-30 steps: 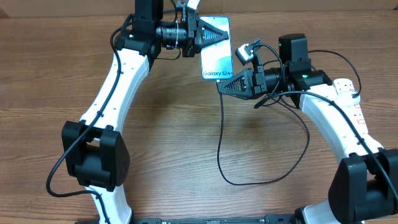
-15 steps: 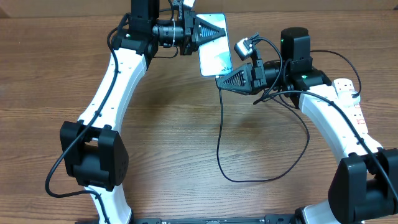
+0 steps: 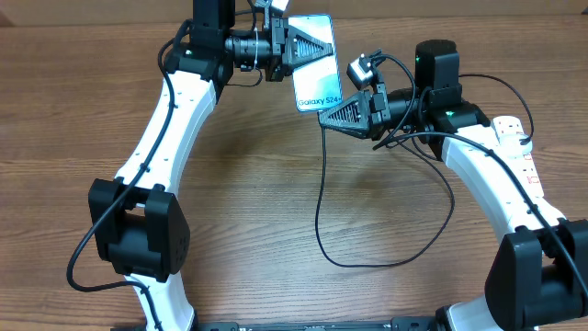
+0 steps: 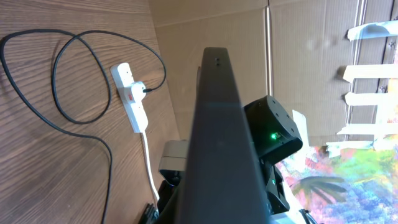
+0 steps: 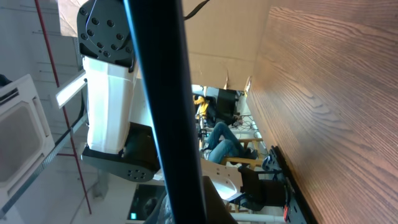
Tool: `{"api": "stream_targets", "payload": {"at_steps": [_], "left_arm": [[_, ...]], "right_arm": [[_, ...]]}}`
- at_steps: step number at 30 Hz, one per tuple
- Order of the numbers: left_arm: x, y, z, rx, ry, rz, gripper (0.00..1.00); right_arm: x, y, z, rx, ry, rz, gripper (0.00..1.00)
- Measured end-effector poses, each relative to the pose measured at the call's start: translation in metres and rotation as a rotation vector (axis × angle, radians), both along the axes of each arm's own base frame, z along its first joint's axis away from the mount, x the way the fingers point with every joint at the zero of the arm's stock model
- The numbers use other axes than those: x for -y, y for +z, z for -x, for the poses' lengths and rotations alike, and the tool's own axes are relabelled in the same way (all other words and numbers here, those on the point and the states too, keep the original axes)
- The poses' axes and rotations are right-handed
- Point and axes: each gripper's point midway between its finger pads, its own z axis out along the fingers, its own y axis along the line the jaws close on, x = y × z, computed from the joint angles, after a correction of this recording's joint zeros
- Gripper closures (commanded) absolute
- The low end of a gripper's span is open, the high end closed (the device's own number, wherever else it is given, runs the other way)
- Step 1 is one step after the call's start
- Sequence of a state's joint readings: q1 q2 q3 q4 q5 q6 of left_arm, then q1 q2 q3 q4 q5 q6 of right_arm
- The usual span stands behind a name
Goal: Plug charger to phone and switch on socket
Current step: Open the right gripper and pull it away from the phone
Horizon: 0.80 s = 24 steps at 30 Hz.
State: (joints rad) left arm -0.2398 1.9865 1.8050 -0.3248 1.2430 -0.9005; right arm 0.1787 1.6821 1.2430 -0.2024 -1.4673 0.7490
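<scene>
The charger (image 3: 318,207), pinched by the right gripper (image 3: 323,115), has been brought up to the phone (image 3: 317,85) clamped by the left gripper (image 3: 317,46), readying insertion.

Overhead straight down on table (image 3: 276,211), both wrist views close, sharing phone (image 4: 217,124) edge-on

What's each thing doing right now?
phone: held up off the table, screen up, clamped in the left gripper.
charger: tip end pinched by the right gripper at the phone's end; whether it's plugged in, cannot tell.
socket: white plug in; switch unreadable.
</scene>
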Motion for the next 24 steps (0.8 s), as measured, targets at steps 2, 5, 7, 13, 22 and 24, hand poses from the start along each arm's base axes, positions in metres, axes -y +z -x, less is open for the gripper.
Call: {"api": "stream_targets", "payload": {"at_steps": [2, 5, 7, 13, 22, 24], "left_arm": [[0.000, 0.000, 0.001, 0.008, -0.006, 0.002, 0.96], [-0.001, 0.002, 0.002, 0.013, -0.014, 0.008, 0.96], [0.000, 0.003, 0.009, 0.000, -0.051, 0.024, 0.96], [0.016, 0.010, 0.033, -0.016, -0.162, 0.063, 0.96], [0.017, 0.007, 0.030, 0.032, -0.149, 0.052, 0.96], [0.017, 0.005, 0.026, 0.035, -0.129, 0.039, 0.96]], "right_arm": [[0.000, 0.001, -0.001, 0.006, -0.001, -0.001, 0.96], [0.000, 0.002, -0.002, 0.019, -0.002, -0.003, 0.67], [-0.001, 0.000, -0.009, 0.044, -0.040, 0.015, 0.38], [0.002, -0.001, -0.014, 0.053, -0.063, 0.025, 0.28], [0.003, 0.009, 0.004, 0.062, 0.040, -0.040, 0.12], [0.003, 0.010, 0.006, 0.073, 0.049, -0.048, 0.05]]}}
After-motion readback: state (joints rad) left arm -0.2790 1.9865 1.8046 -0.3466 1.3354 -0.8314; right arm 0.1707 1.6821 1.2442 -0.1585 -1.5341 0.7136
